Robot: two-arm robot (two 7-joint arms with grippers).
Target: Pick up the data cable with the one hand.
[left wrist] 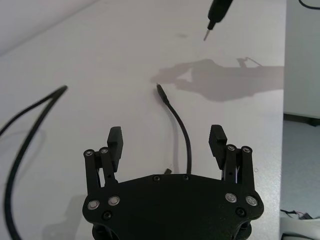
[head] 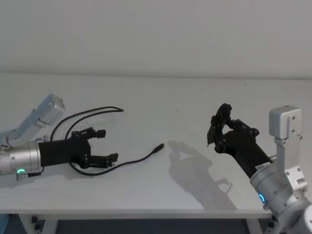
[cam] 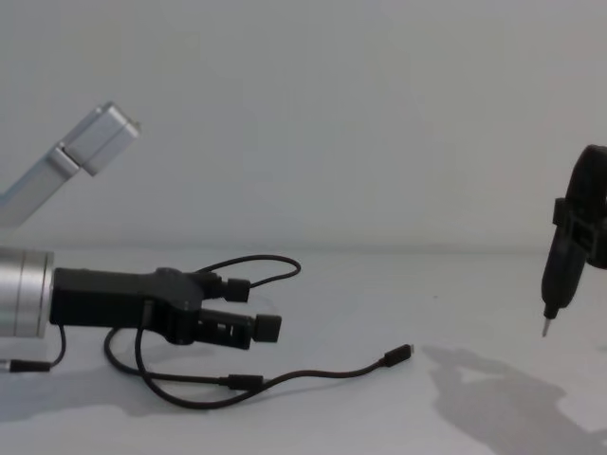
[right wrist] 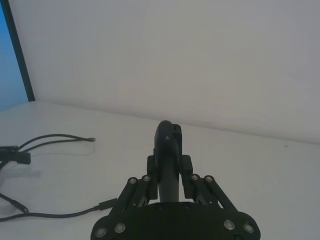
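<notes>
L gripper [head: 106, 145] is hovering low over the white table [head: 185, 97] on the robot's left side, its silver wrist showing a green ring. Its fingers [left wrist: 115, 140] are standing spread wide w/ nothing btwn the pads. The data cable [head: 141, 158] is lying flat on the table under & around it. One end is pointing toward the table's middle, well ahead of the fingertips. From there the cable is curving back toward the gripper. In the left wrist view it is running through the gap btwn the two fingers, nearer one than the other, & disappearing under the palm. In the chest view it is sitting on the surface below the fingers, apart from both pads. The rest is looping round behind the wrist & coming out again on the far side, w/ a bend lying beyond the far finger. R gripper [head: 220, 127] is hanging raised over the table's right side, well apart from the cable. Its fingers are pressing together on a black pointed tool [cam: 561, 275] w/ the thin metal tip aiming down & throwing a shadow [head: 195, 165] on the table. The wall [head: 156, 34] behind is plain & pale. A blue panel [right wrist: 10, 60] is showing at the edge of the right wrist view.
</notes>
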